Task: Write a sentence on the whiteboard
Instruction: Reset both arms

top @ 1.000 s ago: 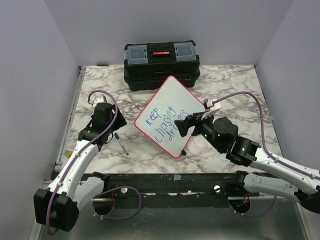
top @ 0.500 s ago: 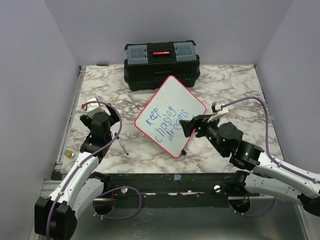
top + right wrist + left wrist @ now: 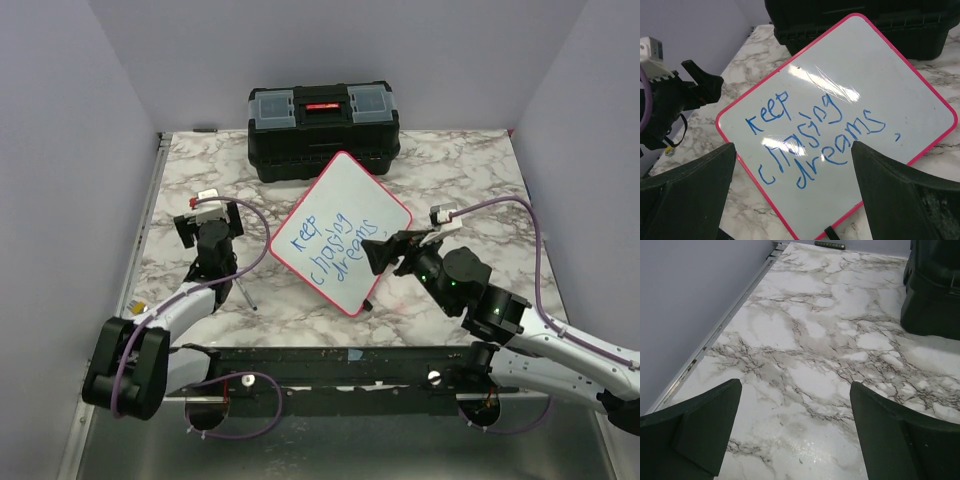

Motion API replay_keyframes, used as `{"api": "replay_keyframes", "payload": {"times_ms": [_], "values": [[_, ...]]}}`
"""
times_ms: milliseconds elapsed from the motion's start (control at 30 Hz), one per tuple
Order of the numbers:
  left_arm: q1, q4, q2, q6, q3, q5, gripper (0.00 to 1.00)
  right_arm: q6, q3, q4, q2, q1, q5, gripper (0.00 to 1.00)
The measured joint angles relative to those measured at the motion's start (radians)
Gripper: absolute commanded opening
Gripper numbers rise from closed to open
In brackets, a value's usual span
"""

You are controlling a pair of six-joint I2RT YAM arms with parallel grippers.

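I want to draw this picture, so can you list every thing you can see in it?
table: 1, white and grey marble, under everything
toolbox: 1, black with clear lid parts, at the far edge of the table
whiteboard: 1, white with a red rim, propped up and turned at an angle, mid-table in front of the toolbox
sentence: 1, blue, "keep chasing dreams" in three slanted lines on the whiteboard
marker: 1, thin, colour hard to tell, on the table left of the whiteboard
small piece: 1, black, at the whiteboard's near edge; cannot tell what it is
left gripper: 1, black, open, over bare table on the left
right gripper: 1, black, open, above the whiteboard
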Motion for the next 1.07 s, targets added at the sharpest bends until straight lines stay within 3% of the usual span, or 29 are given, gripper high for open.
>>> {"api": "replay_keyframes", "payload": {"times_ms": [233, 500, 567, 633, 1067], "values": [[0.050, 0.211, 0.122, 0.079, -0.052, 0.047, 0.91, 0.000, 0.000, 0.000, 0.000, 0.000, 0.000, 1.00], [0.175, 0.350, 0.128, 0.068, -0.109, 0.246, 0.88, -0.002, 0.000, 0.000, 0.034, 0.000, 0.000, 1.00], [0.178, 0.459, 0.150, 0.076, -0.161, 0.298, 0.90, -0.002, 0.000, 0.004, 0.045, 0.000, -0.001, 1.00], [0.177, 0.471, 0.157, 0.077, -0.190, 0.330, 0.99, -0.002, 0.000, 0.011, 0.052, 0.000, -0.003, 1.00], [0.177, 0.545, 0.163, 0.082, -0.191, 0.370, 0.98, 0.025, 0.003, 0.015, 0.031, 0.000, -0.061, 1.00]]}}
